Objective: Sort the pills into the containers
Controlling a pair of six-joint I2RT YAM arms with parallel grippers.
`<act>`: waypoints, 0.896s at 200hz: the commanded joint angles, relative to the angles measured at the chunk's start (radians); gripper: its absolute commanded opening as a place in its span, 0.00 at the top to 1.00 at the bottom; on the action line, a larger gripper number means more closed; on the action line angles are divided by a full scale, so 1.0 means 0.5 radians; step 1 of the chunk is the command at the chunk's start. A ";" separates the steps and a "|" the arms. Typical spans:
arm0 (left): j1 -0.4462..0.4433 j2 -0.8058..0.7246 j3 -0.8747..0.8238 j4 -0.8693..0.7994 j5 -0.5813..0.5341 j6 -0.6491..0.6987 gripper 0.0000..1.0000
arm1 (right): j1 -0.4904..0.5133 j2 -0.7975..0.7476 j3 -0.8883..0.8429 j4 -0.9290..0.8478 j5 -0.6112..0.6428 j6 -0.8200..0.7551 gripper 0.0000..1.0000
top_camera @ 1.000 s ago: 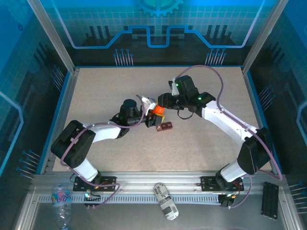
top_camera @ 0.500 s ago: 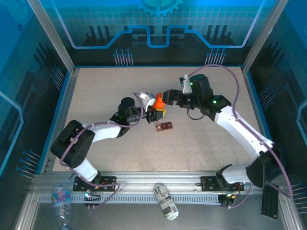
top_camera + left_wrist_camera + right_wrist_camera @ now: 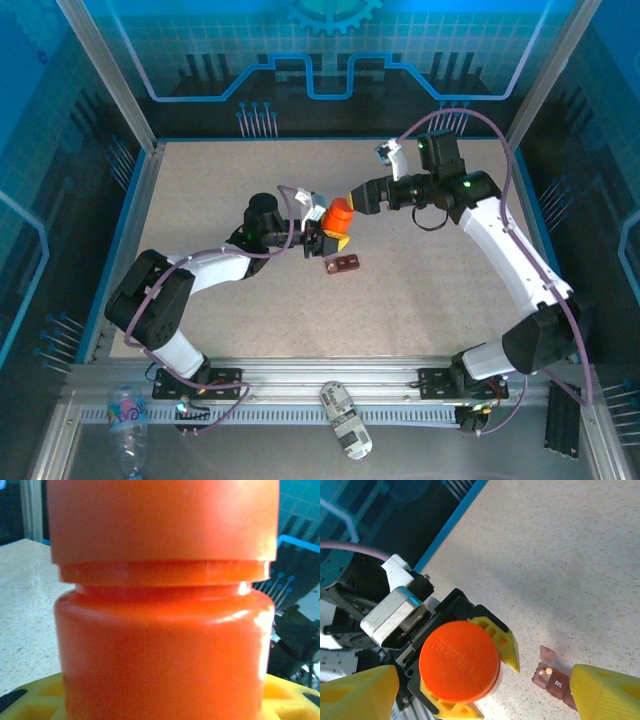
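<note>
Left gripper (image 3: 330, 236) closed on the orange bottle (image 3: 341, 214), upright, mid-table. Right gripper (image 3: 358, 196) just far-right of the cap, jaws wide, empty. Containers (image 3: 342, 264) flat on the table (image 3: 220, 180), just near of the bottle; two pale pills (image 3: 548, 671) in one well. Bare surface all round, walls well apart

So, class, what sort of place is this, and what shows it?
Probably a robotics lab test cell: two white-and-black robot arms bolted to a rail, a speckled beige tabletop, and an aluminium-framed enclosure with blue panels.
</note>
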 commanded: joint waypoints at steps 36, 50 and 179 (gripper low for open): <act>0.008 0.039 0.091 -0.025 0.248 -0.081 1.00 | 0.078 0.177 0.169 -0.296 -0.252 -0.307 0.13; 0.008 0.040 0.094 -0.028 0.252 -0.086 1.00 | 0.089 0.197 0.169 -0.304 -0.250 -0.310 0.15; 0.008 0.037 0.097 -0.023 0.230 -0.084 1.00 | 0.129 0.212 0.094 -0.265 -0.212 -0.246 0.53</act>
